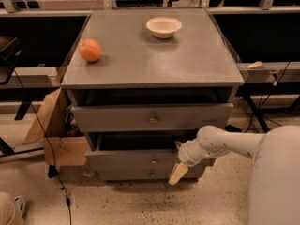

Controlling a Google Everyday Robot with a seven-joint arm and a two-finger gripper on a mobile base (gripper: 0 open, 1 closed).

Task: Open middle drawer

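The grey cabinet [150, 60] has three stacked drawers, each with a small round knob. The middle drawer [126, 159] sits below the taller top drawer [117, 117], with a dark gap above its front, so it stands slightly out. Its knob [153, 161] is at the centre. My gripper [177, 172] hangs at the end of the white arm [220, 144], in front of the lower right part of the cabinet. It points down and to the left. It is right of the knob and holds nothing that I can see.
An orange [90, 50] and a white bowl [163, 26] rest on the cabinet top. An open cardboard box [56, 135] leans against the cabinet's left side, with a cable [47, 139] running down to the floor. Railings and desks stand behind.
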